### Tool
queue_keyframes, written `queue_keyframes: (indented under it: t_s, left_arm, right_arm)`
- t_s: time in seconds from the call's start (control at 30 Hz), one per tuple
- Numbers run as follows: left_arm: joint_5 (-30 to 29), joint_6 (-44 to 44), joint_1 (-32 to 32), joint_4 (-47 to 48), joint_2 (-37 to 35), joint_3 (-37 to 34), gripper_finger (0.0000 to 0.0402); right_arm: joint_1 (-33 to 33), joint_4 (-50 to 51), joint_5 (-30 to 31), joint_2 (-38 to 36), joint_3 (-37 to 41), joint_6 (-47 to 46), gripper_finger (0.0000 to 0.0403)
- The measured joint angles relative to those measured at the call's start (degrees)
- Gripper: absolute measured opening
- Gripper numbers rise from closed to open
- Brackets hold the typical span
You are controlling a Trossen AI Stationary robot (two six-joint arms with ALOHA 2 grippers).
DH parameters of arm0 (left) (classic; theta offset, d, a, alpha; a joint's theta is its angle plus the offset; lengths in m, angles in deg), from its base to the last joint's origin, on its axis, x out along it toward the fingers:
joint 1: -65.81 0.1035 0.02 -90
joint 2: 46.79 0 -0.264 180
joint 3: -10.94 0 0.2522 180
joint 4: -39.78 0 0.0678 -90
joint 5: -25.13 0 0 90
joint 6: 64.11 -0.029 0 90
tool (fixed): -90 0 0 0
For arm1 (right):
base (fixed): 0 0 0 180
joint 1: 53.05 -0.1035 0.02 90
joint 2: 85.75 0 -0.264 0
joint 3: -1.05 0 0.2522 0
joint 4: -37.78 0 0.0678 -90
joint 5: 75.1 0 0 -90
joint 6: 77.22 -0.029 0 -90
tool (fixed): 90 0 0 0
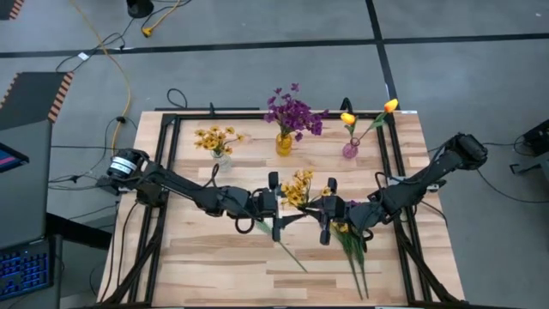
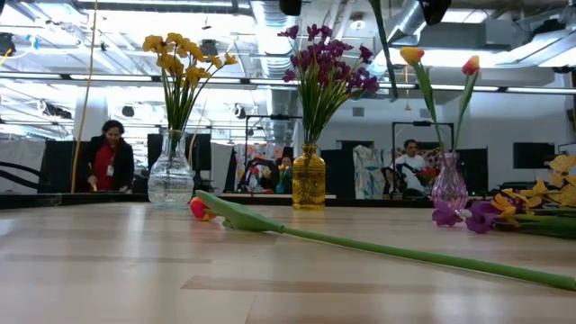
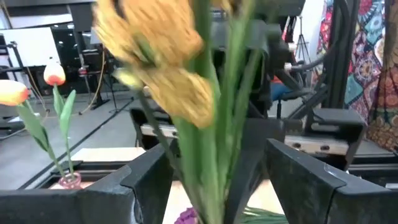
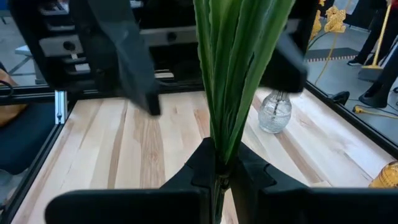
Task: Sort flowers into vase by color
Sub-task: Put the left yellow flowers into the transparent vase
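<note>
**Handing the yellow bunch across at mid-surface**

Pale wooden planks make up the surface (image 1: 214, 257), framed by dark rails, with a busy workshop and people beyond its far edge. Three vases stand along the back: a clear vase (image 1: 221, 159) with yellow blossoms, an amber vase (image 1: 284, 143) with purple flowers, and a pink vase (image 1: 350, 149) with two tulips.

Both arms meet near the middle. The right end effector (image 4: 217, 177) is clenched on the green stems of a yellow bunch (image 1: 298, 187), holding it raised. The left end effector (image 3: 214, 180) stands spread, its fingers on either side of those same stems but not yet pressing them. A lone tulip (image 2: 202, 209) and a heap of loose flowers (image 1: 352, 245) lie on the planks, waiting.

This looks like a hand-over. To do it well, the left fingers should probably close on the stems below the blossoms, squarely, gathering all stems together so none splays out. The right grip ought to let go only once the left one is firm; otherwise the bunch may drop or twist. After that, the clear vase with matching yellow blossoms seems the proper destination, entered stems first and upright.
</note>
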Motion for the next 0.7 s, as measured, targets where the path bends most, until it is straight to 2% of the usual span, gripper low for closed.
queue_keyframes:
  t_s: [0.47,0.57,0.7]
  left_arm:
    - [1.5,2.8,2.3,-0.3,-0.1,0.4,0.0202]
    - [1.7,2.8,2.3,-0.2,-0.1,0.4,0.0179]
    - [1.8,2.8,2.3,-0.2,-0.1,0.4,0.0129]
  right_arm:
    - [0.3,0.0,0.0,0.0,0.0,-0.1,0.0056]
    - [0.3,0.0,0.0,0.0,0.0,-0.1,0.0056]
    - [0.3,0.0,0.1,0.0,0.0,-0.1,0.0056]
